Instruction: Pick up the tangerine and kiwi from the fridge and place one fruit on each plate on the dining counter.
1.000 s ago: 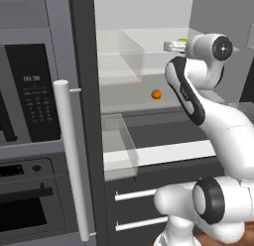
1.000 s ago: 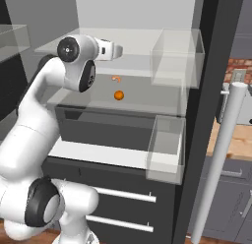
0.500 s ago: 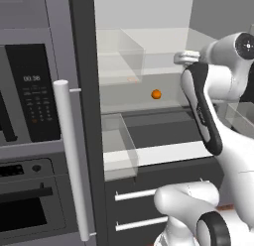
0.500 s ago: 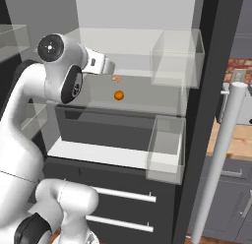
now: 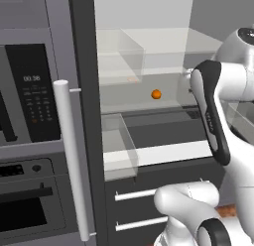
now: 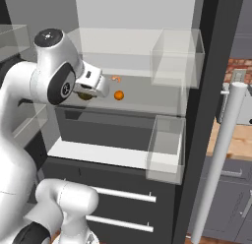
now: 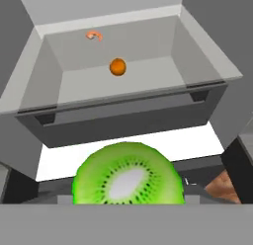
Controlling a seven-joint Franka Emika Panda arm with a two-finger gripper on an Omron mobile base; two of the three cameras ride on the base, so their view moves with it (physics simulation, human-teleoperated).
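Plainly, the fridge (image 6: 211,90) stands open in front of the robot, its dark door edge and long pale handle (image 6: 221,159) at the right of the right base view, with white walls, a glass shelf (image 6: 142,93) and clear door bins (image 6: 167,149) inside. Beside it in the left base view sits a grey wall oven (image 5: 30,101) with a keypad.

The white arm rises from the base, bends at a high elbow, and turns its wrist toward the fridge interior, so the hand sits level with the glass shelf, at its near left edge in the right base view. The fingers (image 6: 87,94) are clamped on the kiwi (image 7: 129,174). In the hand view its cut green face with a pale core and dark seeds sits right at the fingers; in the right base view it shows as a brownish lump under the wrist.

Ahead of the fingers, farther back on the shelf and well apart from the kiwi, lies the tangerine (image 7: 117,67), small and bright orange. Beyond it, near the back wall, rests a small curled orange-pink item (image 7: 93,35), too small to identify.
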